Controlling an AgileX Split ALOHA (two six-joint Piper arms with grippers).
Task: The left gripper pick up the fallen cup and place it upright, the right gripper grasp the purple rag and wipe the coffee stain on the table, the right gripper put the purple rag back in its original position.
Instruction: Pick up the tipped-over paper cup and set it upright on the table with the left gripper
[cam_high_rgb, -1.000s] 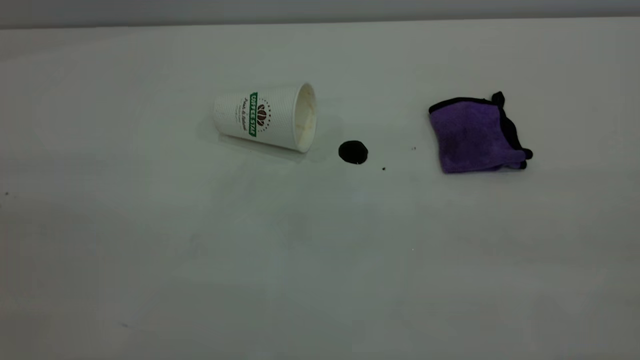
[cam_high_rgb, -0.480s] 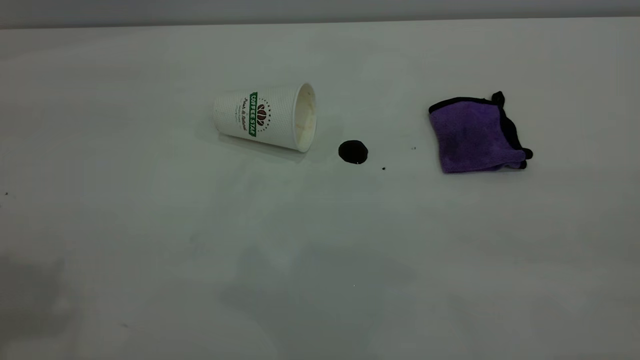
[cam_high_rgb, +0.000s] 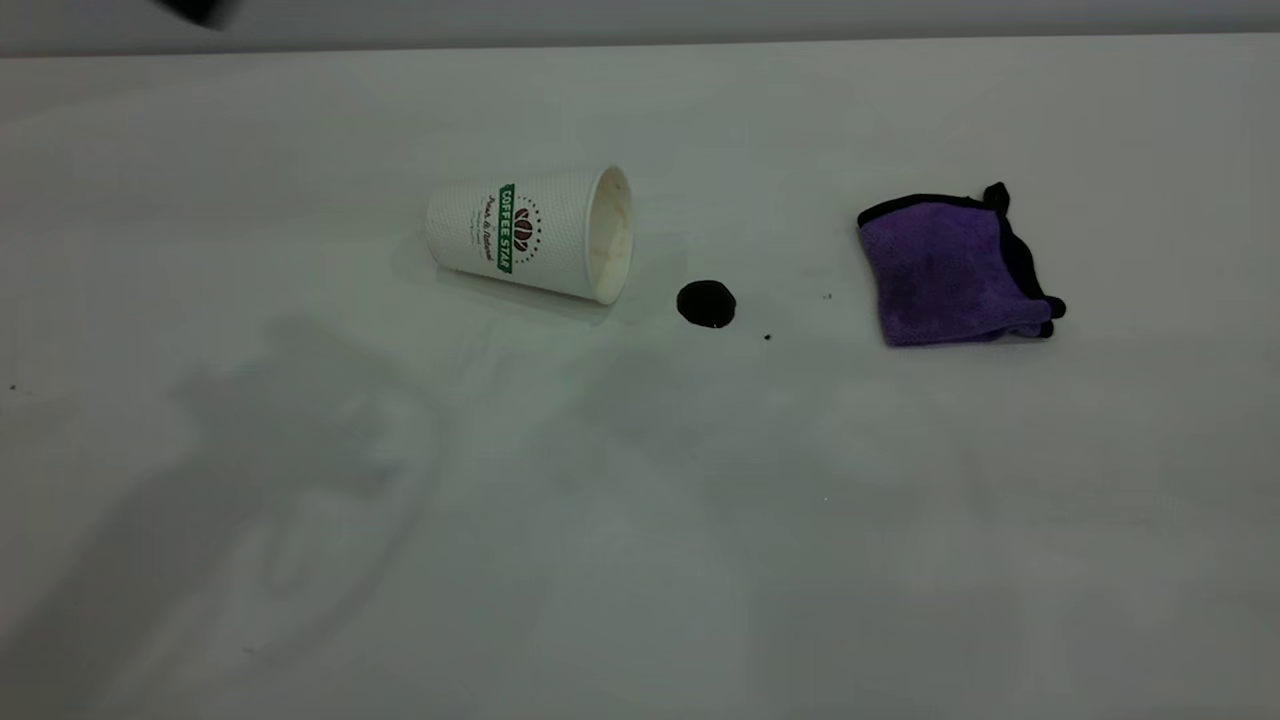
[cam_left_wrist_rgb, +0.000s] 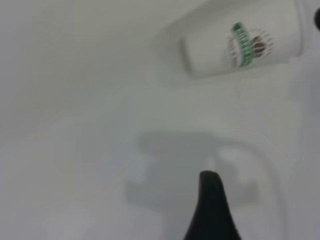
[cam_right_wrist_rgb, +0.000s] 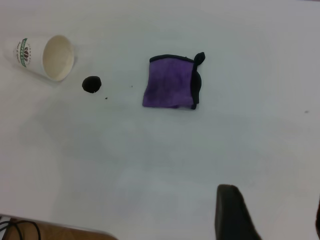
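Cup (cam_high_rgb: 530, 235) lies on its side, mouth toward three o'clock, stain (cam_high_rgb: 706, 304) just beside. It's light, crushable paper; pinch mid-wall gently. Your left gripper is almost fully open.

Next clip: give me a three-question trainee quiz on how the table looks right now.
1. True or false: the white ripple paper coffee cup stands upright.
2. What lies between that cup and the folded purple microfibre rag?
3. The rag is: A) on the stain, B) apart from the stain, C) inside the cup.

Key: 1 false, it lies on its side; 2 the round dark coffee stain on the white table; 3 B.
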